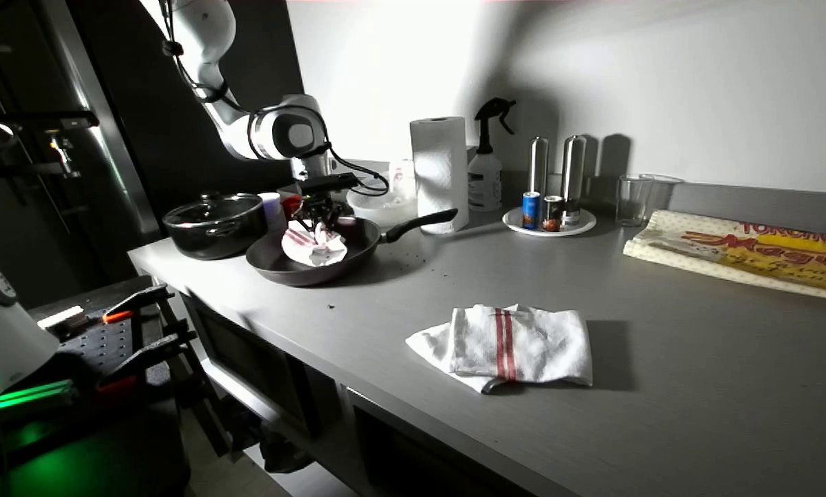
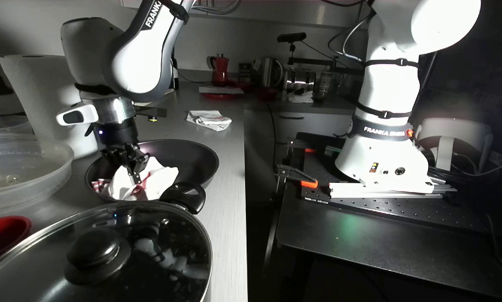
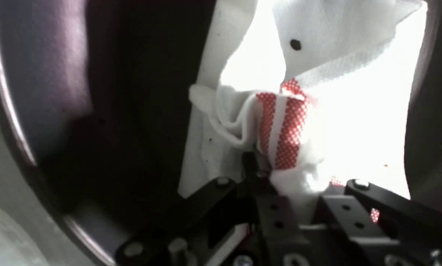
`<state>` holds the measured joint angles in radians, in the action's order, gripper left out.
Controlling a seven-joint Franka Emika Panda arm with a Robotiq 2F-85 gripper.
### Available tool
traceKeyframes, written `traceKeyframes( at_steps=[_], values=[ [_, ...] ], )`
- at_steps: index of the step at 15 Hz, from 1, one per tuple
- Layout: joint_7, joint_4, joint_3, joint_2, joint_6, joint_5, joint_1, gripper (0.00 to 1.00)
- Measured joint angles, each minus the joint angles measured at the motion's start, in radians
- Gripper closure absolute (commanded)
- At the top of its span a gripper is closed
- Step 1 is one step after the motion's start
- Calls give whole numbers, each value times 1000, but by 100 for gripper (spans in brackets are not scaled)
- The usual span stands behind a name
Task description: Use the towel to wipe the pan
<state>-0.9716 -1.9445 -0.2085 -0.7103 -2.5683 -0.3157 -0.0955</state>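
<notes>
**Gripper down in the pan, pinching the towel**

Single arm, so no nearer hand to weigh. Two fingers, a bunched fold of towel caught between them. Rest of it lies crumpled inside the pan, directly beneath; its red stripe runs from the fingers toward the far side of the wrist view.

Key relation: in an exterior view, uncovered pan floor lies right and far of the fingers; in the wrist view, to their left. Long handle points right and far in an exterior view, nothing seen holding it. Judgement: wiping stage; next, a low sweep onto that floor. Pan may swivel if pushed hard.

Counts: one pan. One lidded pot, just left of it. Two towels: the gripped one, plus a folded towel right and near on the counter. One white bundle far off, kind unclear. One paper roll, one spray bottle. One plate bearing two steel cylinders and two small canisters.
</notes>
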Motion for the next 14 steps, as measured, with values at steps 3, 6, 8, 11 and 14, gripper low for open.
traceKeyframes(
  at_steps=[3, 6, 8, 11, 14],
  values=[
    [-52, -22, -18, 9, 5, -19, -19, 97],
    [-89, -46, -26, 21, 6, -20, -20, 97],
    [-95, -68, -32, 32, 5, -15, -12, 97],
    [-96, -116, -44, 55, -1, 6, 14, 97],
    [-101, -176, -60, 83, -17, 52, 59, 97]
  ],
)
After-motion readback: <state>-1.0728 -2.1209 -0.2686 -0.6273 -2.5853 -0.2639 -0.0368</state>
